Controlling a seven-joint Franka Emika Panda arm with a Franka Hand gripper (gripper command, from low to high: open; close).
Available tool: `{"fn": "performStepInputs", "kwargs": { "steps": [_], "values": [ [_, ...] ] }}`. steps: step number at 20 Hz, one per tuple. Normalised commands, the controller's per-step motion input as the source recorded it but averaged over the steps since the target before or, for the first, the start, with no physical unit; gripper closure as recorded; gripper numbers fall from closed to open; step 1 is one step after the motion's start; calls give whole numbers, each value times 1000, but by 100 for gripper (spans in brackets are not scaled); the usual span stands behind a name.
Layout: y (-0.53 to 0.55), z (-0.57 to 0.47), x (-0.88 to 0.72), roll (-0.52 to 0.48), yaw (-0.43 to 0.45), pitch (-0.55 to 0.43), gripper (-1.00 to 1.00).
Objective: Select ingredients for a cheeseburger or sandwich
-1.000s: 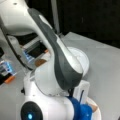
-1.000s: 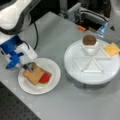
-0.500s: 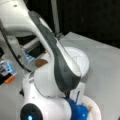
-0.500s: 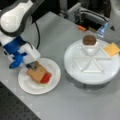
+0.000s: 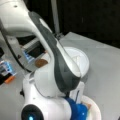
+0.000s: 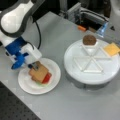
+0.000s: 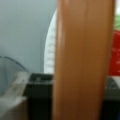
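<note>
Pincer [image 6: 32, 65] stands at the left edge of the plate [image 6: 53, 82] in a front view, low over the sandwich [image 6: 40, 74]. Since a second ago the arm has eased slightly further over the plate; the top bread has shifted with it.

Sandwich: a small pile on the near-left plate, tan bread [image 6: 38, 72] on top, red tomato [image 6: 47, 78] showing at its right side, a trace of green at its near edge. The top bread sits tilted, its left corner held in the pincer.

In the wrist view the bread [image 7: 82, 62] fills the middle as a broad tan band running top to bottom, with tomato [image 7: 115, 53] and a strip of green lettuce [image 7: 117, 22] to its right and the plate rim [image 7: 50, 50] to its left. The jaws are clamped on the bread.

Tray [image 6: 75, 50], round and divided, lies to the right, well apart from the plate. It carries only the patty [image 6: 89, 39] at its far side and the cheese [image 6: 111, 49] at far right.

Judgement: selected pieces are stacked on the plate; top bread is at placement, not yet released.

In a front view the arm [image 5: 55, 65] hides most of the plate.
</note>
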Motion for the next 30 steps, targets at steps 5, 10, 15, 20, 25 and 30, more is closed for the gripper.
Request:
{"fn": "performStepInputs", "kwargs": {
  "steps": [5,10,15,20,25,30],
  "values": [
    [78,-31,-201,82,4,-178,100],
    [71,-91,-174,85,12,-198,100],
    [87,-74,-175,2,2,-174,100],
    [115,-76,-199,-28,-7,-190,100],
    [121,-71,-224,-23,-18,-216,100],
    [124,-77,-217,-56,-40,-226,-100]
  ]
}}
